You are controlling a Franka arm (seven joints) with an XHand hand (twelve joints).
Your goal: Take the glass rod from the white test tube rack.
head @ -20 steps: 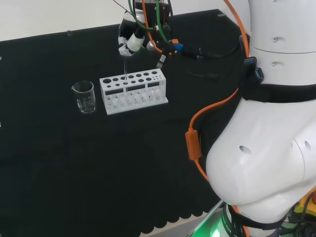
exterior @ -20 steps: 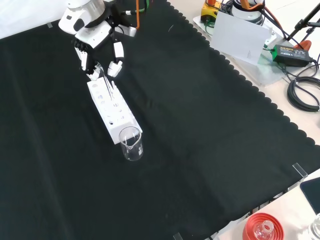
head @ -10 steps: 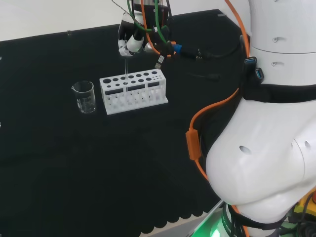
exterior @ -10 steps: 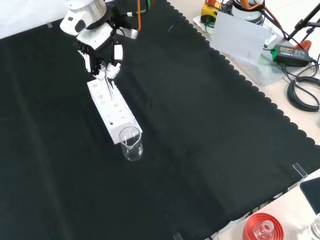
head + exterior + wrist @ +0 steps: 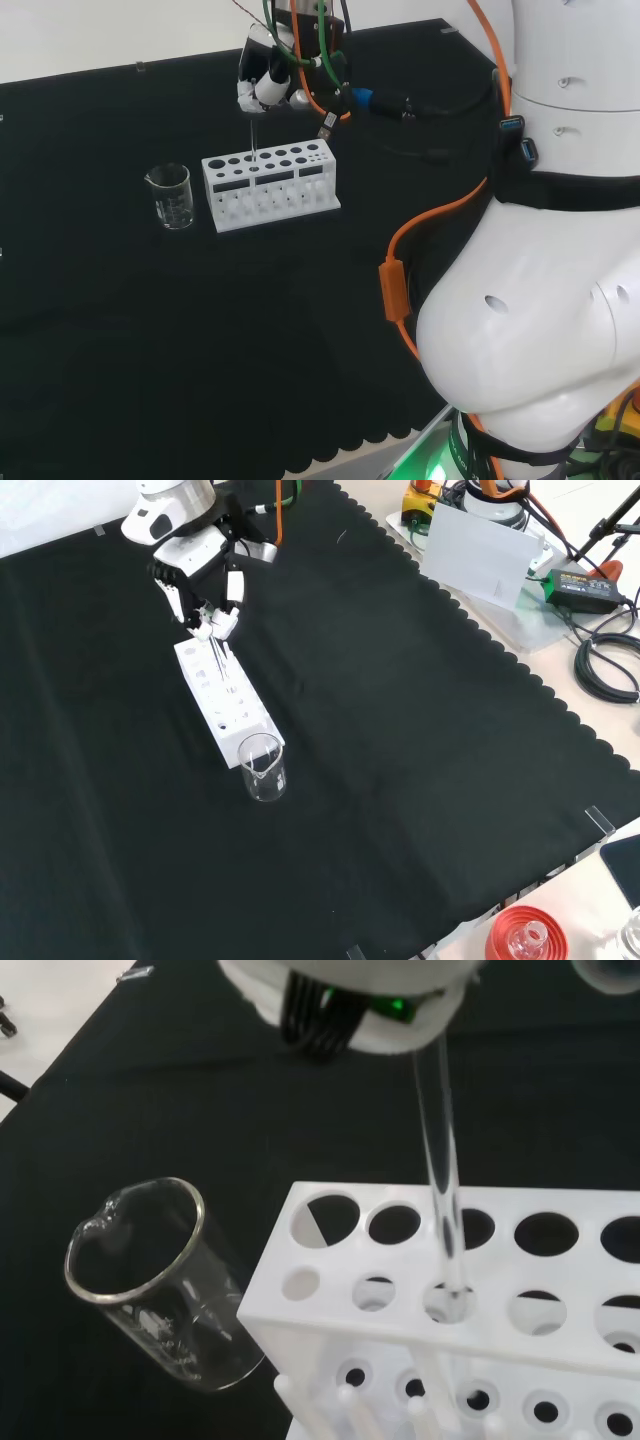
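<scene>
One clear glass rod [image 5: 441,1175] is being pinched by the black and white hand [image 5: 205,585], its lower end seated in one white test tube rack [image 5: 270,186] beside one clear glass beaker [image 5: 171,196].

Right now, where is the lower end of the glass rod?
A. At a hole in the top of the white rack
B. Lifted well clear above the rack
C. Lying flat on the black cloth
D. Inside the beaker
A. In the wrist view the glass rod runs down from the hand and its tip sits at a hole in the white rack; the beaker stands beside the rack with no rod in it.
</scene>
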